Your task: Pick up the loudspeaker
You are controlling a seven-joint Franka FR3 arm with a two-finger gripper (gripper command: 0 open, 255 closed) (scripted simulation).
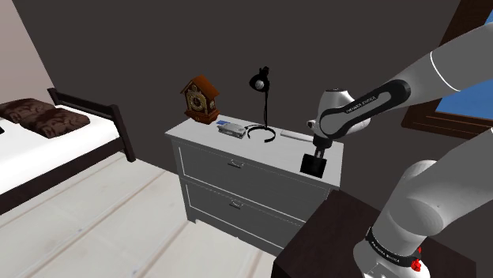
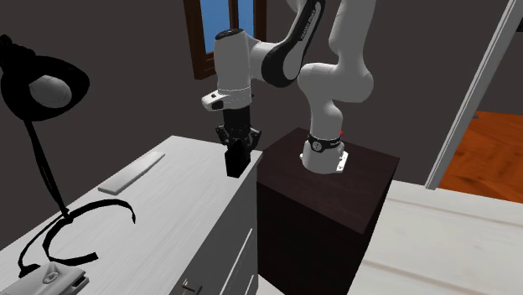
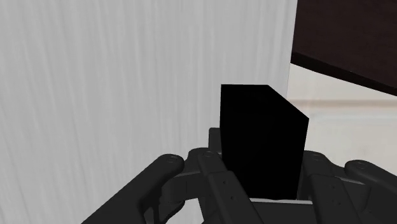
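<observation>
**Shoulder view:** The white robot arm (image 1: 365, 105) reached over the white two-drawer dresser (image 1: 207, 183), its jaws clenched on the plain black box-shaped loudspeaker (image 1: 314, 164) at the three o'clock end of the worktop (image 1: 207, 137). Whether the box had cleared the surface could not be told. Towards the loudspeaker's nine o'clock were one flat grey strip (image 1: 294, 136), one black desk lamp (image 1: 261, 83), one small grey gadget (image 1: 230, 128) and one brown wooden cuckoo clock (image 1: 201, 99). Further out, one bed (image 1: 47, 150) bore two brown pillows (image 1: 35, 117).

**Second exterior view:** One loudspeaker (image 2: 235, 161) hung upright beneath the jaws at the worktop's (image 2: 168, 218) edge, with the dark brown stand (image 2: 327, 197) at its four o'clock. The one strip (image 2: 132, 173) lay at its eight o'clock, and the one lamp (image 2: 42, 84) stood beyond it.

**Wrist view:** Two black fingers (image 3: 210, 175) clasped the loudspeaker (image 3: 264, 133) between them above the pale worktop (image 3: 127, 83). Judged from this, the lift would best go straight up and slowly, with the grip pressure held. The smooth box looked to be caught near one end, so it could swivel or slip if swung. Rising well clear before any sideways move would also spare the dresser's edge.
</observation>
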